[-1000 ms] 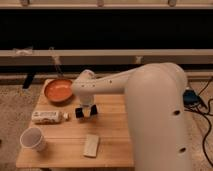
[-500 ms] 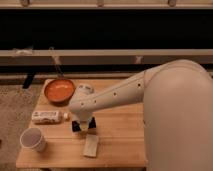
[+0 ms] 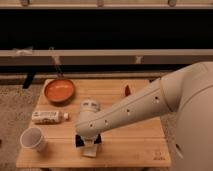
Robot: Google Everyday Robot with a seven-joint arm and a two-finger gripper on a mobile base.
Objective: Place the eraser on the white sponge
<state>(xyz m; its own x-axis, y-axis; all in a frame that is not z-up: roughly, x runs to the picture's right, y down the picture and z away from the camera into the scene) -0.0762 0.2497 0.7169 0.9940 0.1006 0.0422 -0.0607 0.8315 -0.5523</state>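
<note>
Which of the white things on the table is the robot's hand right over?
The white sponge, partly hidden under the gripper at the front edge. The bottle and cup sit apart, further left.

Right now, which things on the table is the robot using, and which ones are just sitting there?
Using:
tool, low over the front of the table
eraser, dark block at the tool
sponge, under the tool

Just sitting there:
orange pan
bottle
cup
red thing
</note>
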